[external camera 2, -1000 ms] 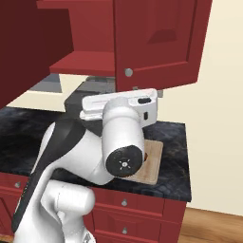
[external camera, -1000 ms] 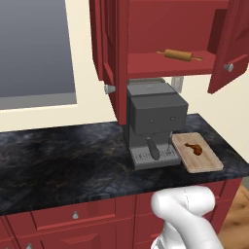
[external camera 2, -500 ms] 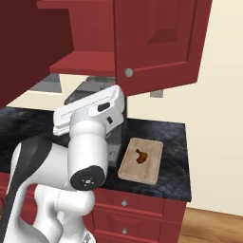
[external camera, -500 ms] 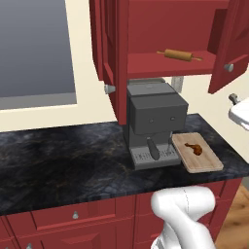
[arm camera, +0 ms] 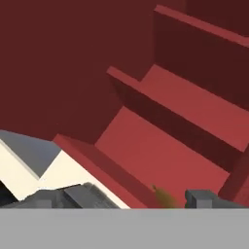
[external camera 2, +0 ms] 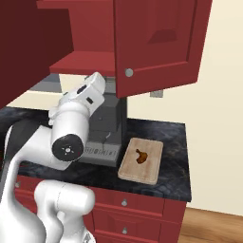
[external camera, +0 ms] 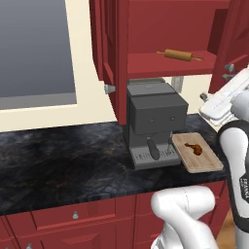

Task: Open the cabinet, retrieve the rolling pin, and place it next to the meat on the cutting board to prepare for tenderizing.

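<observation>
Arm (external camera: 240, 160) lettering: you'll see small dark print on its white link at the right edge, reading FRANKA.
Elsewhere: nothing readable.

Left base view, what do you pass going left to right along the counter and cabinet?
Cabinet door knob → coffee machine → meat on the cutting board; above the machine's right side, the rolling pin on the cabinet shelf.
</observation>
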